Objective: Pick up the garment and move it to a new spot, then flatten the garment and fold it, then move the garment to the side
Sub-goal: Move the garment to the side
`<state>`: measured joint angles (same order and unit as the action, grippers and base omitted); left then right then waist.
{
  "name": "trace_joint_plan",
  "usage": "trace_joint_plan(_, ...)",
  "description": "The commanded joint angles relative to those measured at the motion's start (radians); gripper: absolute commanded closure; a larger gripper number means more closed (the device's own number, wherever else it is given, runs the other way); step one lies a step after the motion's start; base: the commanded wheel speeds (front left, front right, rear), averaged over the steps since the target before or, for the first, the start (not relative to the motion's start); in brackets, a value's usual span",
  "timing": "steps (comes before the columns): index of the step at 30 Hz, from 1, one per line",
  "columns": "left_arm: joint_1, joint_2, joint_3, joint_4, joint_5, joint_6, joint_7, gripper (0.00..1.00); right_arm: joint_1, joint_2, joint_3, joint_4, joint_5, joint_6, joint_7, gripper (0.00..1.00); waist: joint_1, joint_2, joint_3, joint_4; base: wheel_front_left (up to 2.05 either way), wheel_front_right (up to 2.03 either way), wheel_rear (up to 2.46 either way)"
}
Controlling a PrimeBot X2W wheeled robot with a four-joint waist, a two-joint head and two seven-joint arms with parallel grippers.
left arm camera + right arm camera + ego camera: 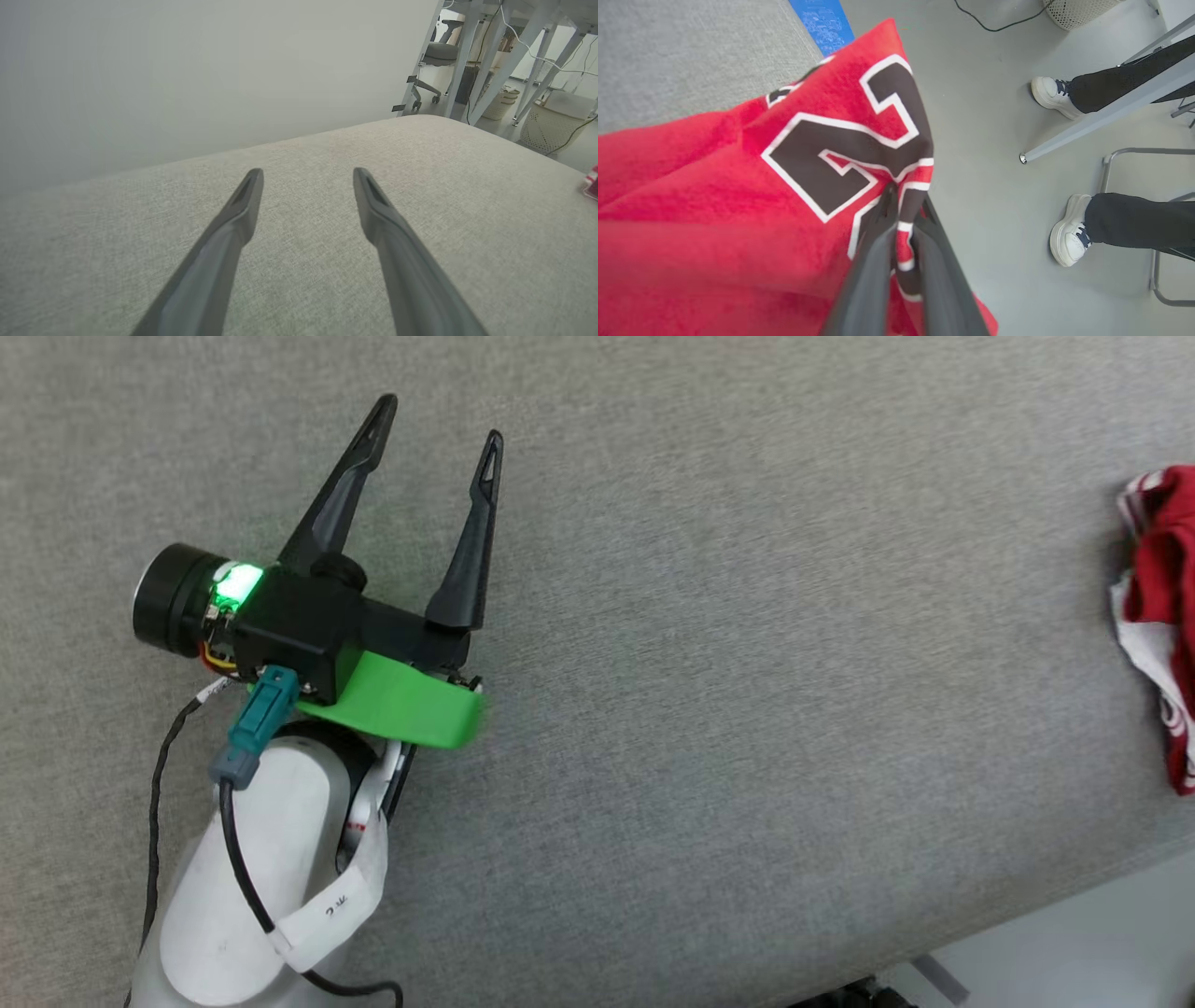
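Note:
The garment (738,196) is red with black white-outlined numbers and white-striped trim; in the right wrist view it hangs bunched from my right gripper (903,205), whose two fingers are shut on a fold of its trim. In the head view a red and white edge of the garment (1162,616) shows at the far right of the grey padded table (747,663). My left gripper (439,420) hovers over the table's left part, fingers spread open with nothing between them. In the left wrist view my left gripper (308,175) points across bare grey fabric, with a sliver of the garment (592,184) at the right edge.
A person's two feet in white shoes (1069,233) stand on the grey floor (985,116) next to a table leg (1101,116) and a chair frame (1153,154). A blue mat (822,21) lies at the table's edge. White baskets (551,126) and desk legs stand beyond the table's far corner.

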<state>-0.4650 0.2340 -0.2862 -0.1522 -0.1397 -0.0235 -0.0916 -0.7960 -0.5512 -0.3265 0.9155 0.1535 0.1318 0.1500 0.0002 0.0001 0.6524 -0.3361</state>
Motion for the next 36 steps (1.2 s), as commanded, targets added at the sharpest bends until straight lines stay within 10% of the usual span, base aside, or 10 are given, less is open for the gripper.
trace_joint_plan(1,-0.023,0.009,-0.001,-0.005,0.010,-0.006,-0.001,0.00,-0.025,0.003,-0.008,0.026,-0.016,-0.001,-0.023,1.00,-0.0002,-0.0001,0.058,0.041,0.00,0.00,0.00)
trace_joint_plan(4,-0.027,0.009,-0.005,-0.002,0.010,-0.005,-0.004,0.00,-0.047,0.009,-0.019,0.075,-0.051,-0.001,-0.061,0.86,-0.0002,-0.0001,0.059,0.046,0.00,0.00,0.00)
trace_joint_plan(5,-0.027,0.008,-0.006,0.000,0.009,-0.004,-0.006,0.00,-0.052,0.006,-0.027,0.088,-0.068,-0.001,-0.081,0.58,-0.0002,-0.0001,0.057,0.048,0.00,0.00,0.00)
trace_joint_plan(6,-0.028,0.007,-0.008,0.003,0.008,-0.004,-0.008,0.00,-0.056,0.004,-0.037,0.101,-0.081,-0.001,-0.093,0.09,-0.0002,-0.0001,0.054,0.050,0.00,0.00,0.00)
trace_joint_plan(7,-0.029,0.005,-0.009,0.006,0.006,-0.004,-0.011,0.00,-0.061,0.000,-0.048,0.112,-0.100,-0.001,-0.111,0.00,-0.0002,-0.0001,0.049,0.052,0.00,0.00,0.00)
trace_joint_plan(21,0.049,-0.045,-0.015,0.119,-0.052,0.020,-0.111,0.00,0.006,-0.036,-0.201,0.104,-0.321,-0.001,-0.371,0.00,-0.0002,-0.0001,-0.151,0.111,0.00,0.00,0.00)
trace_joint_plan(36,0.291,-0.099,0.031,0.210,-0.134,0.077,-0.165,0.00,0.317,0.143,-0.084,-0.205,-0.138,-0.001,-0.412,0.00,-0.0002,-0.0001,-0.413,0.200,0.00,0.00,0.00)
